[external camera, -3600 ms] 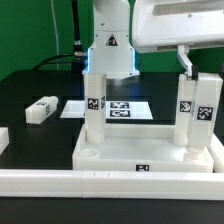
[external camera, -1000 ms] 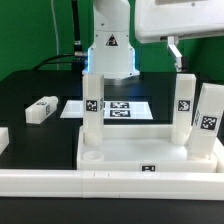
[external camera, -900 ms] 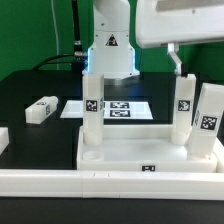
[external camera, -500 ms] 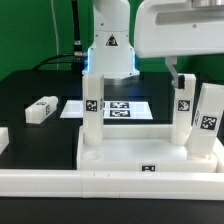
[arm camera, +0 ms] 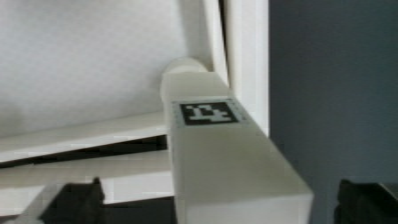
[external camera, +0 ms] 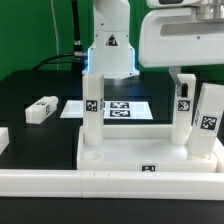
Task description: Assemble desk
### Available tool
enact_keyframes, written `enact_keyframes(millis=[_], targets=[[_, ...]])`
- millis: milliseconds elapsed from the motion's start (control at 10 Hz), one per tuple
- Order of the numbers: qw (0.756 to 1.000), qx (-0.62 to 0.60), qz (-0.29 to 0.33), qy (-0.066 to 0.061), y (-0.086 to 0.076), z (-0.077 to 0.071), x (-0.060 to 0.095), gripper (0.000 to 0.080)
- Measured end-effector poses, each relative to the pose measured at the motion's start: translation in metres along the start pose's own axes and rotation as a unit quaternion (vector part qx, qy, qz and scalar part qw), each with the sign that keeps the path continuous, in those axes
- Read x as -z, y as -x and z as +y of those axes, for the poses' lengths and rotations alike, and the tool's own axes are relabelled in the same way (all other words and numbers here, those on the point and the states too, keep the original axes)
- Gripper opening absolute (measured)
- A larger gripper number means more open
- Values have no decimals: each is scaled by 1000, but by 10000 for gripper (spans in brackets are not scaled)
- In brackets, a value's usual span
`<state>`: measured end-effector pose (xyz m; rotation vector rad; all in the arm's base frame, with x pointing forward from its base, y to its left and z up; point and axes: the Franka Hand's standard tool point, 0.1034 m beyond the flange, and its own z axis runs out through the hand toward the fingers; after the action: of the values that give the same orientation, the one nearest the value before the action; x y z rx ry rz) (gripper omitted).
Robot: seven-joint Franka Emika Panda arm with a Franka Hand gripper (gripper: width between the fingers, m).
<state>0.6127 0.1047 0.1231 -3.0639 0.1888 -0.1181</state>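
Hovering open-jawed around a leaning leg block

In the exterior view the gripper point(external camera: 183, 78) is hanging around the top of the front leg block point(external camera: 184, 106). That block is leaning in the tabletop point(external camera: 120, 150), toward the exterior view's right. The wrist view is looking down along this same block, and its tag is showing on the side face. The dark fingertips point(arm camera: 71, 200) are sitting on either side of the block with a gap showing at each. The claw is therefore standing open and gripping nothing.

Just beside the rear block and nearer the camera, the front leg block point(external camera: 207, 120) is leaning slightly toward the exterior view's right. The left leg block point(external camera: 93, 115) is standing upright at the tabletop's other end. A loose leg block point(external camera: 41, 109) is lying on its side on the black table point(external camera: 30, 85), well apart from the tabletop toward the exterior view's left. The marker board point(external camera: 122, 108) is lying flat behind the tabletop, and a long white rail point(external camera: 50, 183) is running just in front of it
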Motion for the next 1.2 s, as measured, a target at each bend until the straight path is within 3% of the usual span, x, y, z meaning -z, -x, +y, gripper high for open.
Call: enact_keyframes(millis=[100,200,300,400,800,1200], targets=[[1000,0,0,0,0,1,0,637],[1000,-1,0,0,0,1,0,464],[1000,-2,0,0,0,1,0,464],[1000,-3,0,0,-1,2,0,290],[999,-36,0,0,-1,2,0,291],[981,-192,0,1,-1,5,0,291]])
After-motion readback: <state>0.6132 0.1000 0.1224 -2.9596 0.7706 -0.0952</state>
